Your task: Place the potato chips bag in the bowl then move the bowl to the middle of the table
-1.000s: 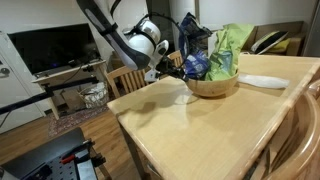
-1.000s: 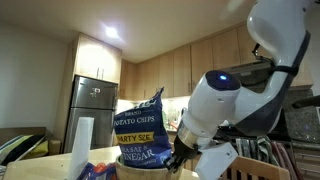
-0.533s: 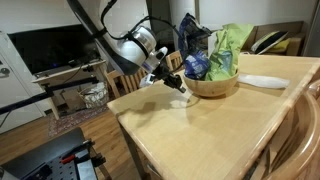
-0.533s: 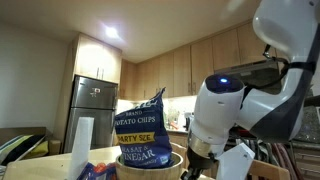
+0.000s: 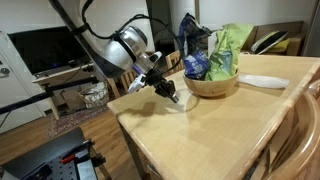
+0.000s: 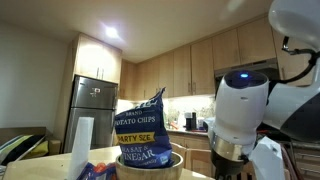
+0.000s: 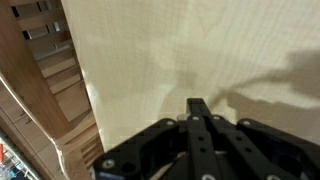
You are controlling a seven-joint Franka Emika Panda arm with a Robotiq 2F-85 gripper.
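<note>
The dark blue potato chips bag [image 5: 193, 57] stands upright in the light-tan wooden bowl [image 5: 213, 84] near the table's far edge, with a light green bag [image 5: 229, 47] beside it. It also shows in an exterior view [image 6: 141, 125], standing in the bowl [image 6: 150, 163]. My gripper [image 5: 172, 94] is shut and empty, low over the light-wood table [image 5: 220, 125], a little to the left of the bowl and apart from it. In the wrist view the shut fingers [image 7: 199, 108] point at bare table top [image 7: 150, 50].
A white object [image 5: 262, 81] lies on the table right of the bowl. Wooden chairs [image 5: 127, 80] stand along the table's far side, and a chair back rises at the near right [image 5: 305, 130]. A white roll [image 6: 80, 148] stands beside the bowl.
My gripper has moved away from the bowl, to the left and down toward the table top. The bag and bowl have not moved.
</note>
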